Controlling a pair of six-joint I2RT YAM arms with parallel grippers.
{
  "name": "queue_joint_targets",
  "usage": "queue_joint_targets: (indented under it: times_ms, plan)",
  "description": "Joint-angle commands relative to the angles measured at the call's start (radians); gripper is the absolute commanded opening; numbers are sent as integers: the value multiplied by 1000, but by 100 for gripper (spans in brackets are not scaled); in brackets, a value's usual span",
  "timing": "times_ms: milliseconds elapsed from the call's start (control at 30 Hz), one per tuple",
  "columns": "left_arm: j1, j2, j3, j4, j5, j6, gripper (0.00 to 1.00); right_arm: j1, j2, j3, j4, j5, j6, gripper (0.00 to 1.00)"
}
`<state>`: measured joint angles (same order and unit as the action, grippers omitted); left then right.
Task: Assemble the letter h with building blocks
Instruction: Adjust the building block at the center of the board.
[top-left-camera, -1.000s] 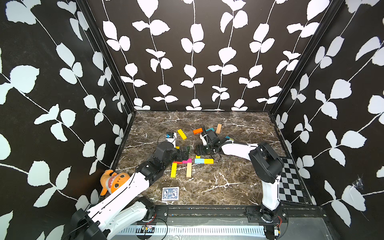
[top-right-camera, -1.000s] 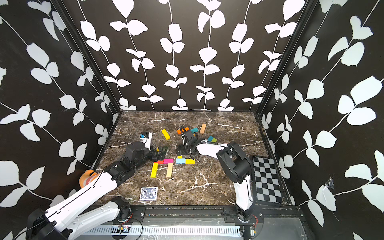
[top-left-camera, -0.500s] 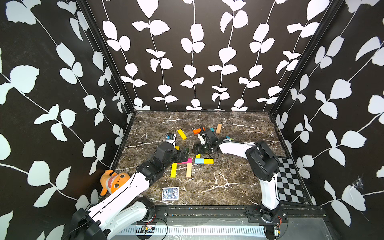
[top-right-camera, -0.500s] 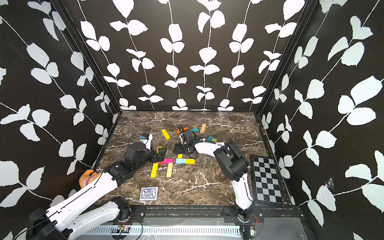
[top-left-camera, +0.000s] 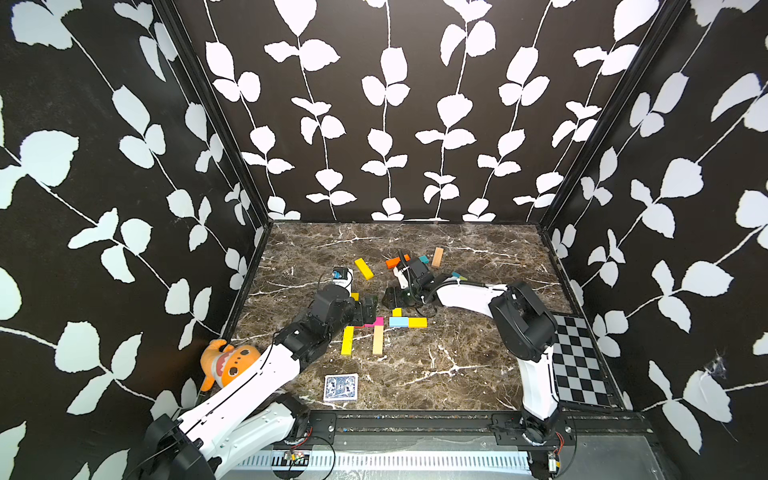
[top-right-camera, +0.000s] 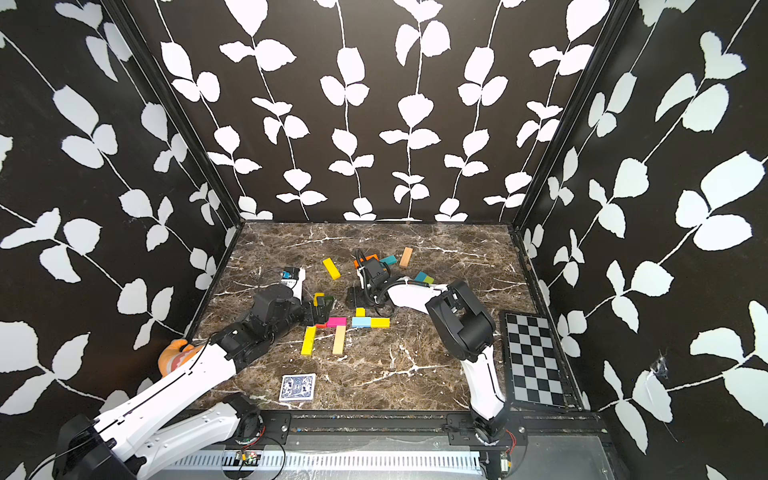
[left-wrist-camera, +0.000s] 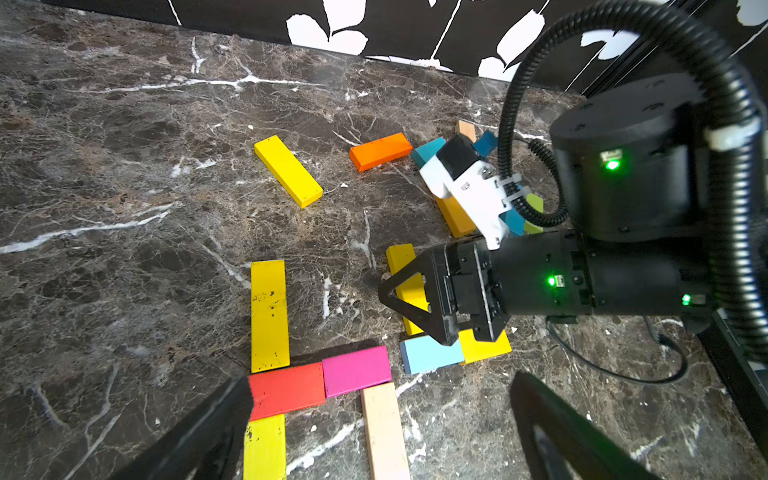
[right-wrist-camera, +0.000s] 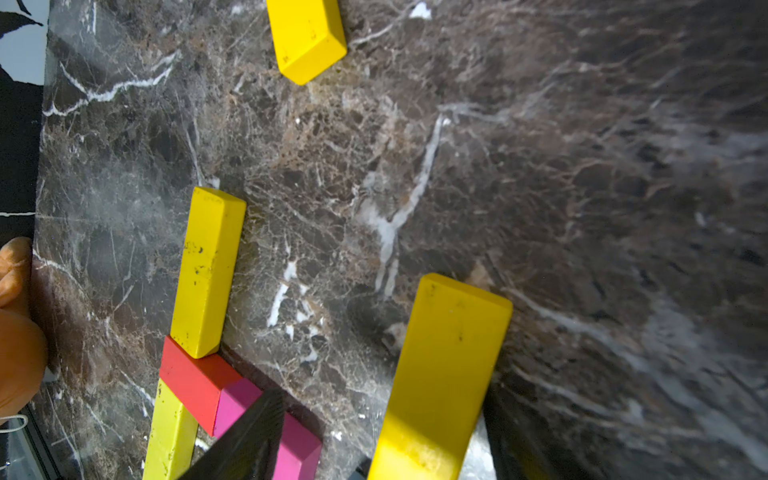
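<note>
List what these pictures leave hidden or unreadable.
Red block: both top views, mostly under the left hand.
Green block: left wrist view, mostly behind the right arm.
Foreground yellow block: right wrist view, cut by the bottom edge.
Playing card pattern: both top views, too small.

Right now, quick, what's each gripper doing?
Left gripper: open, holding nothing.
Right gripper: open around a flat yellow rectangular block, with a gap on one side; not gripping it.

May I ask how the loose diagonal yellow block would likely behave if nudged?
The diagonal yellow block looks rigid and flat-faced, so it should slide rather than roll. Lying flat, it seems unlikely to tip.
</note>
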<state>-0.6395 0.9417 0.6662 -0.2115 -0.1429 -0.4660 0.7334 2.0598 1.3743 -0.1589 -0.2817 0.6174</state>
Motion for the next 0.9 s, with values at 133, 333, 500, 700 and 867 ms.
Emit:
queue_joint_targets:
  times_ms: [133,333,500,700,867]
  plan:
    - [0,4,-11,1,-7,15,99,11,13,20,-31,26,5,76]
    - [1,6,-14,0,-6,14,99,14,-41,-21,-41,65,14,76]
    - [0,18,-14,12,1,11,99,31,-52,-30,-60,61,9,76]
    - [2,18,-14,11,0,11,99,49,-65,-55,-50,64,21,76]
    - [1,18,-17,13,0,12,99,52,-63,-55,-49,67,22,76]
